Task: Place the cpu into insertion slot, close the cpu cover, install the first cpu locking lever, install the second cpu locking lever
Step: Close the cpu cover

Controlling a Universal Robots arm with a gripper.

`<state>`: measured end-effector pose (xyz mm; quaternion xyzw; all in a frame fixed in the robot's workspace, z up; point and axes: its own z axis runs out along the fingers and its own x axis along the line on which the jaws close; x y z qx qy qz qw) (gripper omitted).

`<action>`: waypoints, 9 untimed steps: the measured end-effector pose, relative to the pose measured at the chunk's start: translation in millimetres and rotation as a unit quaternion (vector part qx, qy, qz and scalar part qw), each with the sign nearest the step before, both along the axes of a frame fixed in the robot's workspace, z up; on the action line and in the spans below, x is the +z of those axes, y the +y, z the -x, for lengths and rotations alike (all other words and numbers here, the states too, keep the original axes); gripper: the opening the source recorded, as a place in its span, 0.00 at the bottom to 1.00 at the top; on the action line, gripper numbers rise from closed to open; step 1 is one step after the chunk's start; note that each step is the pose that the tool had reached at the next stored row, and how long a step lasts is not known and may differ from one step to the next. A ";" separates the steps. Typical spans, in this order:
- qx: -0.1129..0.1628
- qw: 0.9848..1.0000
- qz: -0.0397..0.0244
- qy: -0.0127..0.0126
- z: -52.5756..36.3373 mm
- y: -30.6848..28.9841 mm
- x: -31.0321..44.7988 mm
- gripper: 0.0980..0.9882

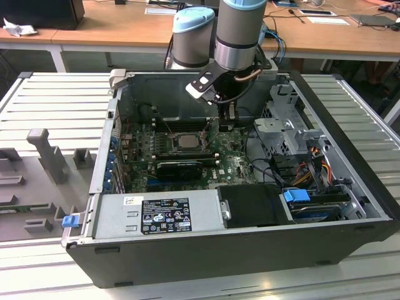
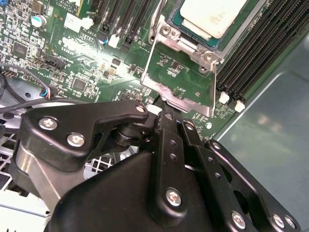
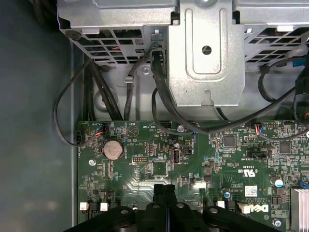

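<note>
The cpu (image 2: 212, 14), silver face up, lies in the insertion slot (image 2: 179, 21) on the green board; the exterior view shows the cpu (image 1: 187, 140) in the middle of the open case. The cpu cover (image 2: 179, 94) is swung open away from the slot, and green board shows through its square window. My gripper (image 2: 164, 118) is shut, its black fingertips pressed together right at the cover's free edge. I cannot tell whether they touch it. In the first wrist view the gripper (image 3: 164, 189) hovers over the board with nothing between its fingers. The exterior view has the gripper (image 1: 227, 122) just on the exterior view's right of the slot.
Long black memory slots (image 2: 256, 53) flank the socket. A black expansion card (image 1: 180, 167) lies in front of it, then the power supply (image 1: 156, 212). A metal drive cage (image 3: 206, 53) and black cables (image 3: 96, 96) crowd one side. The case wall (image 2: 270, 140) is close.
</note>
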<state>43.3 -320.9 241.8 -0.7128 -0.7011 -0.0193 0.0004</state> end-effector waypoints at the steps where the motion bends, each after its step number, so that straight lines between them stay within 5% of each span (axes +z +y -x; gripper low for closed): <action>1: 0.000 1.000 0.000 0.000 0.3 0.0 0.0 0.01; 9: 0.000 1.000 0.000 0.000 1.7 0.0 0.0 0.01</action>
